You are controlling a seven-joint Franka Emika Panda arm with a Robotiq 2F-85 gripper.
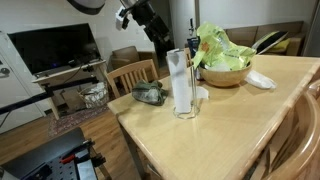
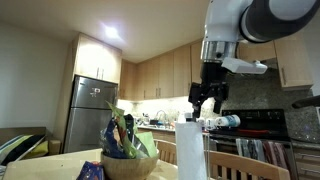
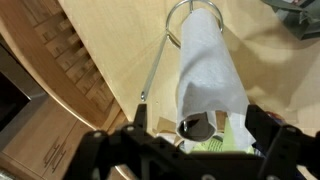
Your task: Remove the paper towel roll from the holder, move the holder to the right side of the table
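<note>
Paper towel roll (image 1: 183, 85) upright on holder (image 3: 155, 72) near table (image 1: 230, 125) edge, hand (image 2: 207, 102) apart above.

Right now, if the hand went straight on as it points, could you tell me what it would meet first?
Probably the top of the paper towel roll: in the wrist view its core end lies inside the open hand. The rod of the holder runs close beside it; depth is unclear.
</note>
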